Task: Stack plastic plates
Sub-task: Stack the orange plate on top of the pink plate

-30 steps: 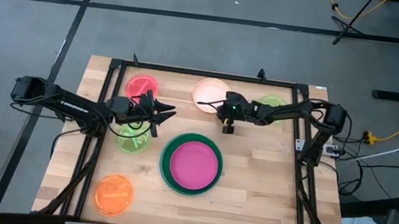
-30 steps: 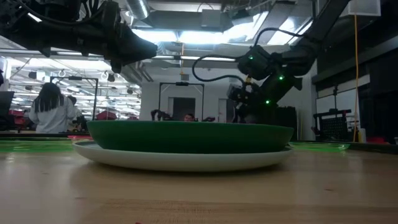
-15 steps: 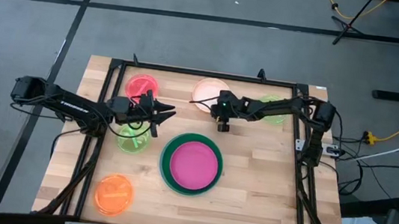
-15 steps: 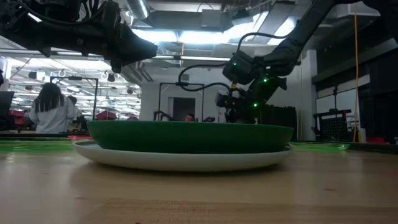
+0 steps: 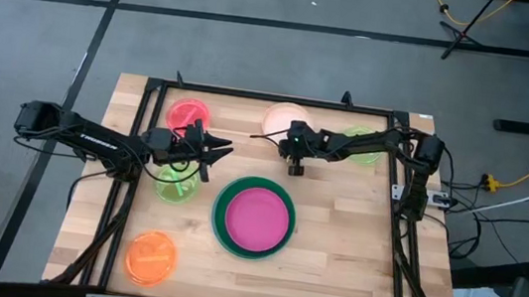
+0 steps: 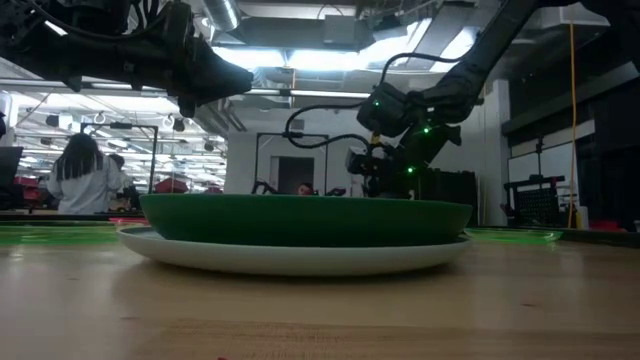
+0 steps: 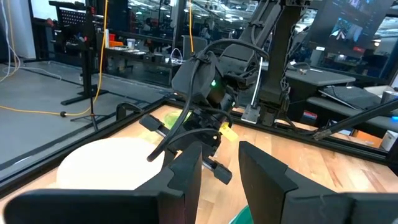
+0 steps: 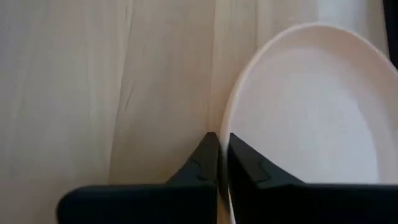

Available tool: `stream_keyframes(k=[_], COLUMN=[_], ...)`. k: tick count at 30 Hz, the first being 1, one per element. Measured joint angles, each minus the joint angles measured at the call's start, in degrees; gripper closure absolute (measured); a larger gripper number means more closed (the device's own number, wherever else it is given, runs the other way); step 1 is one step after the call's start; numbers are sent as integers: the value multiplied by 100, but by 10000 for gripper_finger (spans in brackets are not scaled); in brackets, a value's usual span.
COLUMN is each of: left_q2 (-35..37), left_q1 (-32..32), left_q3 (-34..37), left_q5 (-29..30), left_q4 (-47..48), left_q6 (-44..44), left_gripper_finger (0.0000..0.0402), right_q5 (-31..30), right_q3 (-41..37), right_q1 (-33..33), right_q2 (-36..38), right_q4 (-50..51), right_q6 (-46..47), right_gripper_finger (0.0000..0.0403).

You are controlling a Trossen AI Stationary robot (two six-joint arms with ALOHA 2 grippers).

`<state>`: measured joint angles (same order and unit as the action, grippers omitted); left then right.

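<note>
The peach plate (image 5: pixel 285 117) lies flat at the far middle of the table. My right gripper (image 5: pixel 292 144) points down at its near rim and is shut on it. My left gripper (image 5: pixel 223 147) is open and empty, held above the table, left of the peach plate and above a lime green plate (image 5: pixel 176 185). The magenta plate (image 5: pixel 257 215) lies inside the dark green plate (image 5: pixel 221 226), on a pale larger plate (image 6: pixel 290 258), at the table's middle. The peach plate also shows in the left wrist view (image 7: pixel 102 165). My right gripper pinches the peach plate's rim (image 8: pixel 227 134) between its two fingers, one finger on the inner side (image 8: pixel 245 163) and one on the outer. The fingers come from above, pointing down. The plate shows lying on the table.
A red plate (image 5: pixel 188 115) lies at the far left, an orange plate (image 5: pixel 150 256) at the near left, and a second lime green plate (image 5: pixel 363 142) under the right arm at the far right. A black frame (image 5: pixel 270 96) runs along the table's edges.
My right gripper has gone toward the table's left, along the peach plate's near rim. The peach plate has shifted a little toward the table's right.
</note>
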<state>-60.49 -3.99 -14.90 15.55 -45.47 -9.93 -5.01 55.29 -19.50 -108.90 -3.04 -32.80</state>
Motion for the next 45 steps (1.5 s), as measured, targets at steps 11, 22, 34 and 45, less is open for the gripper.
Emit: stream_keyframes(k=[11,22,34,45], left_q2=[0,0,-2,-2], left_q1=[0,0,2,2], left_q3=[0,0,1,4], left_q5=[0,0,0,1], left_q4=[-2,-4,-12,-48], left_q6=[0,-2,-20,-20], left_gripper_finger=[301,301,301,301], right_q5=[-494,65,879,1372], right_q3=[-11,-7,-4,-7], right_q1=[927,2622,3806,3671], right_q2=[916,1495,1239,955], right_q4=[475,945,602,338], right_q6=[-10,324,564,883], right_gripper_finger=[399,398,398,397])
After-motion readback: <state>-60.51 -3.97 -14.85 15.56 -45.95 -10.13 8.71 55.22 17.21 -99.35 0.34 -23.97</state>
